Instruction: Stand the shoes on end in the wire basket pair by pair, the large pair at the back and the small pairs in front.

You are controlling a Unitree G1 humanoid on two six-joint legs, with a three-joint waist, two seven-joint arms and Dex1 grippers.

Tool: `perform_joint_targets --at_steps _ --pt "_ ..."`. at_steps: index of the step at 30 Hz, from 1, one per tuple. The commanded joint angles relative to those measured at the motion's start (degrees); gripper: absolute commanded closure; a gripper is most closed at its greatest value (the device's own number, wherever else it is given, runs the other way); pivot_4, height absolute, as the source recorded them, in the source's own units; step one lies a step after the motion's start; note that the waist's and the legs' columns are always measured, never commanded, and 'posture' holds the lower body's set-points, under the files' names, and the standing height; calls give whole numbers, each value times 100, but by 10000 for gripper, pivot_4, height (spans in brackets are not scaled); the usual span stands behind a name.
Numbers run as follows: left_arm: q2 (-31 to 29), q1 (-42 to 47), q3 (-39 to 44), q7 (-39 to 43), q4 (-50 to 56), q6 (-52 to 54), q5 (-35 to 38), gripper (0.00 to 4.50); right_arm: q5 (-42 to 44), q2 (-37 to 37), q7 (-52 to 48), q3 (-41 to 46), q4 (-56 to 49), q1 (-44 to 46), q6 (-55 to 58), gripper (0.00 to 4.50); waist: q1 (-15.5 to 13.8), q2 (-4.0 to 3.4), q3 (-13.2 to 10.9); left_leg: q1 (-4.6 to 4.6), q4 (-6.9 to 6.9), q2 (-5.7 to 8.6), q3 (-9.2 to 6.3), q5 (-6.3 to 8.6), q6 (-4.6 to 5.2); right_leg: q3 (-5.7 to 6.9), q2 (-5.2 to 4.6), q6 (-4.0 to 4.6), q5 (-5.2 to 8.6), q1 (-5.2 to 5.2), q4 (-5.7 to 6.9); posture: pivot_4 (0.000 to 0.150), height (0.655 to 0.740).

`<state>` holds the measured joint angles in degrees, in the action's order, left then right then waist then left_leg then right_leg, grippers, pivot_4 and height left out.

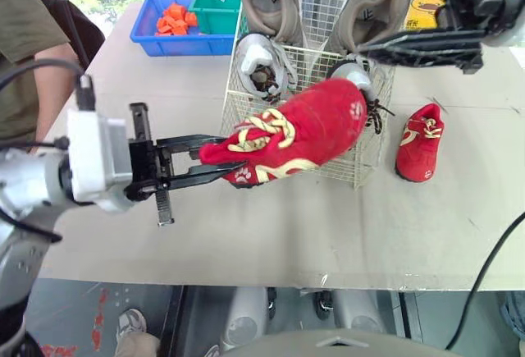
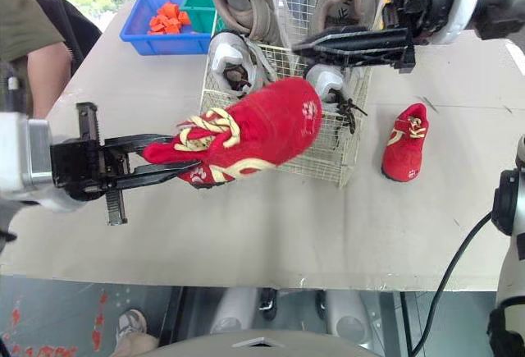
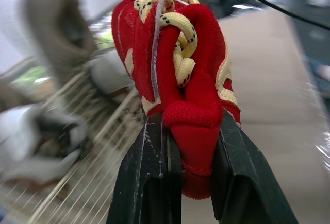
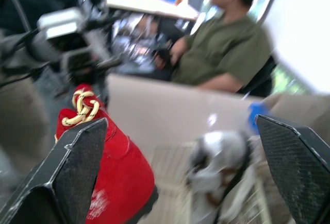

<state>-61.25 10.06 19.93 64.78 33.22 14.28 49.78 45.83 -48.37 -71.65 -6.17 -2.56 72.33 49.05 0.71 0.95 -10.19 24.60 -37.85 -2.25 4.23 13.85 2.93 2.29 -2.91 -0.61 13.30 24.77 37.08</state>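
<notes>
My left gripper (image 1: 215,162) is shut on the end of a red shoe with yellow laces (image 1: 299,131), holding it in the air across the front of the wire basket (image 1: 236,104). In the left wrist view the red shoe (image 3: 175,74) is pinched between both fingers. Two large tan shoes (image 1: 271,0) stand on end at the back of the basket, with two small grey shoes (image 1: 261,66) in front of them. The matching red shoe (image 1: 420,142) lies on the table to the right of the basket. My right gripper (image 4: 180,121) hangs open and empty above the basket's right side.
At the table's far left are a blue bin with orange pieces (image 1: 174,20) and a green bin (image 1: 215,8). A person in an olive shirt (image 1: 25,45) sits at the left edge. A yellow item (image 1: 425,8) lies at the back right.
</notes>
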Motion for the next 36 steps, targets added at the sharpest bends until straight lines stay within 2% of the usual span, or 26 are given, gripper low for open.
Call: perform_joint_targets --at_steps 1,9,16,17,18,19,21,22,23,25,26,27,28,29,30,32,35,36 --pt "-107 758 -714 955 -539 -384 -504 40962 -408 62 -502 -763 36 464 394 0 22 -1 -1 2 -1 -1 6 0 0 3 11 -13 -7 5 1 1500 7400" --pt "309 2385 -1930 2217 -1854 -1167 -1643 40962 -814 706 -1042 -1956 170 822 1211 0 -16 5 -6 28 -46 -6 23 0 0 -3 44 -25 -5 39 63 1500 7400" --pt "626 2883 -2186 2562 -2267 -1637 -2111 40962 -1167 1118 -972 -2595 278 769 1747 0 -14 5 -6 27 -58 -6 23 0 0 -6 44 -25 -5 41 82 1500 7400" --pt "669 2920 -2190 2564 -2294 -1701 -2152 40962 -1245 1162 -895 -2638 309 754 1773 5280 -12 5 -6 28 -59 -6 23 0 0 -6 45 -25 -5 42 83 1500 7400" --pt "691 2937 -2189 2579 -2317 -1742 -2186 40962 -1323 1208 -831 -2674 357 748 1788 7019 -11 5 -6 27 -60 -6 23 0 0 -7 44 -25 -5 43 86 1500 7400" --pt "721 2957 -2182 2585 -2336 -1833 -2244 40962 -1379 1202 -838 -2710 372 724 1779 11612 -10 5 -6 27 -60 -6 23 -1 0 -6 45 -25 -5 43 87 1500 7400" --pt "759 2977 -2167 2583 -2361 -1934 -2319 40962 -1446 1188 -874 -2741 377 689 1779 16403 -11 5 -6 27 -61 -6 24 -1 0 -8 45 -25 -5 46 91 1500 7400" --pt "772 2980 -2153 2579 -2378 -1980 -2343 40962 -1471 1195 -874 -2744 369 674 1787 22020 -10 5 -6 27 -61 -7 23 -1 -1 -7 45 -25 -5 46 91 1500 7400" --pt "782 2982 -2142 2578 -2395 -2024 -2370 40962 -1480 1192 -886 -2739 344 652 1795 24988 -11 5 -6 27 -61 -7 23 -1 -1 -7 45 -26 -6 46 91 1500 7400" --pt "826 3000 -2098 2542 -2448 -2159 -2433 40962 -1492 1168 -917 -2710 260 580 1782 34156 -10 5 -6 28 -62 -7 23 -2 -1 -8 45 -26 -6 46 91 1500 7400" --pt "809 2988 -2050 2479 -2436 -2005 -2376 40962 -1477 1165 -918 -2665 235 543 1790 36264 -10 5 -6 28 -62 -7 24 -2 -2 -8 45 -26 -6 46 91 1500 7400" --pt "758 2901 -1914 2420 -2402 -1867 -2253 40962 -1425 1146 -902 -2544 201 469 1798 42426 -10 5 -5 28 -62 -7 24 -2 -2 -8 45 -26 -6 46 90 1500 7400" --pt "716 2828 -1812 2383 -2365 -1761 -2159 31114 -1387 1134 -888 -2451 170 414 1813 45000 -10 5 -5 28 -62 -7 23 -2 -2 -8 45 -26 -6 45 91 1500 7400" --pt "694 2717 -1655 2226 -2301 -1551 -2033 27783 -1312 1115 -885 -2304 139 337 1833 45000 -9 6 -5 28 -62 -7 23 -2 -2 -8 45 -26 -6 45 91 1500 7400" --pt "695 2586 -1399 1814 -2134 -1062 -1757 21571 -1176 1101 -848 -2077 93 235 1921 45000 -8 6 -5 28 -62 -9 23 -2 -2 -8 44 -26 -6 45 90 1500 7400" --pt "644 2223 -852 963 -1782 41 -1160 13435 -897 1077 -704 -1610 -49 9 2167 45000 1 6 -5 29 -64 -10 23 -2 -2 -8 44 -26 -6 46 91 1500 7400" --pt "591 1313 281 -380 -1274 1799 239 794 -414 1193 -239 -686 -353 -487 2586 45000 32 10 -4 28 -63 -19 20 -15 -24 -28 20 -29 -7 45 92 1500 7400" --pt "650 1025 648 -917 -1148 2280 744 794 -288 1249 -61 -409 -491 -679 2649 45000 36 11 -3 26 -62 -22 18 -16 -26 -30 20 -30 -7 43 91 1500 7400"
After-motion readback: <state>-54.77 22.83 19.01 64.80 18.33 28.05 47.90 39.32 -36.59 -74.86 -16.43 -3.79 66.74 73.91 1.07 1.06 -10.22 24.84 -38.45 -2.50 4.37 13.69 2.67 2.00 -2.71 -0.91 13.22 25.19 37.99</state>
